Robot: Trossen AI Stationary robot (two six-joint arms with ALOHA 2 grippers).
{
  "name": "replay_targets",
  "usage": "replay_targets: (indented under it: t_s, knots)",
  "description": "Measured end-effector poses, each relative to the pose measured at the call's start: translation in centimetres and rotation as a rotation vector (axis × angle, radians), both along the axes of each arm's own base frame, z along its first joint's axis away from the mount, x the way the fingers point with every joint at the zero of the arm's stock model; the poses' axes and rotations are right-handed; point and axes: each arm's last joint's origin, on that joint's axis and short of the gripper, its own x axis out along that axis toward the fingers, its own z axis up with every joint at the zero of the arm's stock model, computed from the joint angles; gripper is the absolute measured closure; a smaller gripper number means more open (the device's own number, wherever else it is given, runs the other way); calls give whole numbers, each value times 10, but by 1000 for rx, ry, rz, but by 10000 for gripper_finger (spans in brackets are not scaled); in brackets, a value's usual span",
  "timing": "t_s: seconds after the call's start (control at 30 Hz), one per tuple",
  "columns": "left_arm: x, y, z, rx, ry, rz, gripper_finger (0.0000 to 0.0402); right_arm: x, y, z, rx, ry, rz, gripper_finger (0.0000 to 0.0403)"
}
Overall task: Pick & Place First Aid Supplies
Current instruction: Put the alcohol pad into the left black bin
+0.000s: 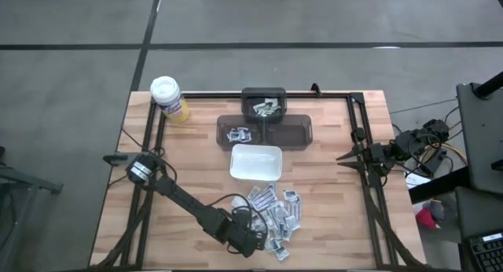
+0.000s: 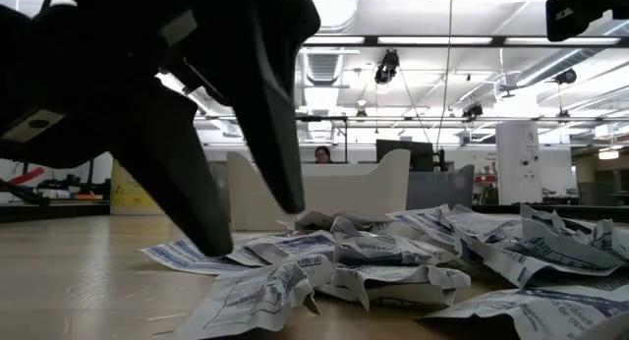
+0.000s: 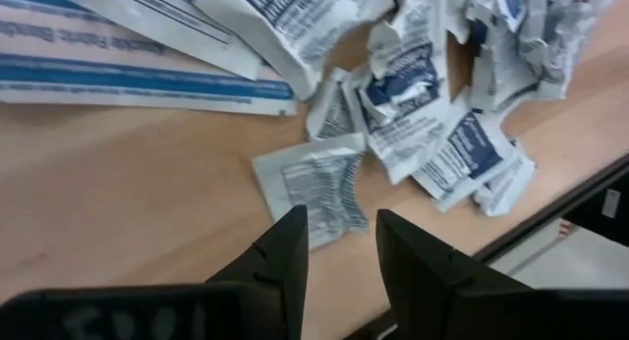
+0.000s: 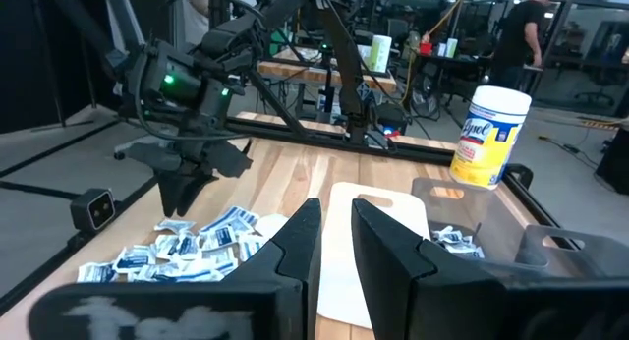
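The first aid supplies, small white and grey packets with blue print, lie in a loose pile (image 1: 275, 217) near the table's front edge, also seen in the low view (image 2: 393, 252). My left gripper (image 1: 266, 244) slants down at the pile's near left side, open (image 3: 339, 237). A grey packet (image 3: 319, 188) lies flat on the wood just ahead of the gap between its fingers. My right gripper (image 1: 342, 158) waits at the table's right edge, held level above it, its fingers a little apart with nothing between them (image 4: 334, 227). My left gripper comes slanting down from the table's left. In the low view one fingertip (image 2: 211, 244) stands right at the edge of a flat packet (image 2: 197, 256) on the table. I cannot tell whether it touches that packet.
A white rectangular dish (image 1: 255, 163) stands behind the pile. Behind it is a dark tray (image 1: 291, 133) with a few packets in two compartments (image 1: 238, 134). A yellow canister with a white lid (image 1: 169, 99) stands at the far left corner. Bare wood lies left of the pile.
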Motion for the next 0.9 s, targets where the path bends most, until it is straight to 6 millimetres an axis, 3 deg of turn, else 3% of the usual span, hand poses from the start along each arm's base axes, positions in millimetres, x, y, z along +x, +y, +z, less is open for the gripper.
replay_targets:
  t_s: [0.9]
  knots:
    - [-6,5,-19,22,-1,14,287,0,0,0,-2,0,0,344]
